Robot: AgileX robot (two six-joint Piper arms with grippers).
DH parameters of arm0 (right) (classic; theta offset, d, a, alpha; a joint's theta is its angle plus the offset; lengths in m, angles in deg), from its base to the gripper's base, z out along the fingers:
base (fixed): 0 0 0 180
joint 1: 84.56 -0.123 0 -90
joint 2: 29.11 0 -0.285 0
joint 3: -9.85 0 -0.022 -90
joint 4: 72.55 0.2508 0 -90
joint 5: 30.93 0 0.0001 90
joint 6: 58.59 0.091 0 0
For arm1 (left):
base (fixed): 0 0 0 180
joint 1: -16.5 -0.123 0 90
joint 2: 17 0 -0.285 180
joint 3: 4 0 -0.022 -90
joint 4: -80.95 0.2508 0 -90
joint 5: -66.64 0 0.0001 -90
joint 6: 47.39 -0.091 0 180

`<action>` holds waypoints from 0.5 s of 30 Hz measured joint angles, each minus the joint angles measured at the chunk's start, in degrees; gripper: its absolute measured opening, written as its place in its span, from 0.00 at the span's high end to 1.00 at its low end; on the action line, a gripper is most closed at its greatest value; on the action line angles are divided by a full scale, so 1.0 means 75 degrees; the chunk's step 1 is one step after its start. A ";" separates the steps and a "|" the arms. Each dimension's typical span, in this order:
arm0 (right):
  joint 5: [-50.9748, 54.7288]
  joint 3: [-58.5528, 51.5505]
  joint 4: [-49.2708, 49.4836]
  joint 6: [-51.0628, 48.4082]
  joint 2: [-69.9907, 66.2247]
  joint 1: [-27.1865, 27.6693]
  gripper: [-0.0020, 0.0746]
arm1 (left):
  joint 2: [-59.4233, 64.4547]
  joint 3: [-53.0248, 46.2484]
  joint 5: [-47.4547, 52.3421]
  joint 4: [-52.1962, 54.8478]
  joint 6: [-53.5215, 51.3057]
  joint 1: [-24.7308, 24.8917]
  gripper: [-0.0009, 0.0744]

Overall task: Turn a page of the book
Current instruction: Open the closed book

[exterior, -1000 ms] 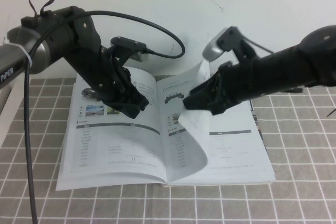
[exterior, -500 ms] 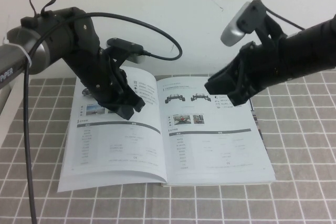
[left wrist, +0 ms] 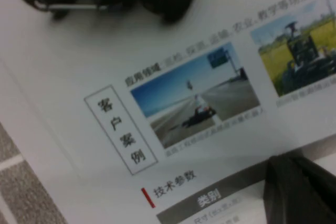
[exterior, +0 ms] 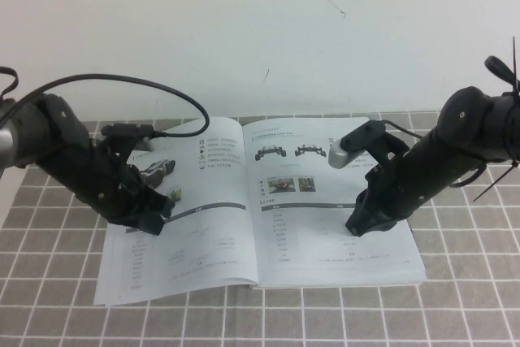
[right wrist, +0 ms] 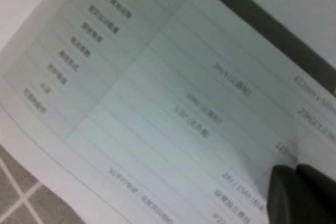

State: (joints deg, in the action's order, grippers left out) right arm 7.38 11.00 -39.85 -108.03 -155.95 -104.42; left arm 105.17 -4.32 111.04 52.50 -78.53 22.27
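Glossy white paper caught the light: the book [exterior: 258, 205] lay open and flat on a grey tiled cloth [exterior: 455, 298], both leaves printed with small photos, text and grey tables. No page stood lifted. The right gripper [exterior: 357, 225] pressed down on the right-hand leaf, its jaws closed together with nothing between them, a table of figures just beyond their tips. The left gripper [exterior: 150, 221] rested on the left-hand leaf, a road photo and a field photo just ahead of it; its jaws were shut, with nothing between them. A black cable [exterior: 154, 91] looped above the left arm. Much of the small print was too blurred to read.
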 joint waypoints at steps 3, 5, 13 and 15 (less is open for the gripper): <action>-0.0019 0.0016 0.0021 0.0031 -0.0106 0.0000 0.98 | 0.0106 -0.0276 -0.0300 -0.0297 -0.0263 -0.0051 0.99; -0.0019 0.0033 0.0163 -0.0035 -0.0106 0.0000 0.98 | 0.0165 -0.0297 -0.0368 -0.0477 -0.0356 -0.0068 0.99; 0.0792 0.1273 0.1256 -0.1189 -0.0162 -0.0745 0.98 | 0.0281 -0.0297 -0.0238 -0.0970 -0.0551 -0.0118 0.99; 0.0836 0.1691 0.1222 -0.1170 -0.0303 -0.1088 0.98 | 0.0295 -0.0297 -0.0223 -0.0988 -0.0551 -0.0118 0.99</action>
State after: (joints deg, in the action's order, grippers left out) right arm 13.65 23.68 -30.69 -116.80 -158.22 -112.58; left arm 107.38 -6.55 109.36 45.08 -82.66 21.38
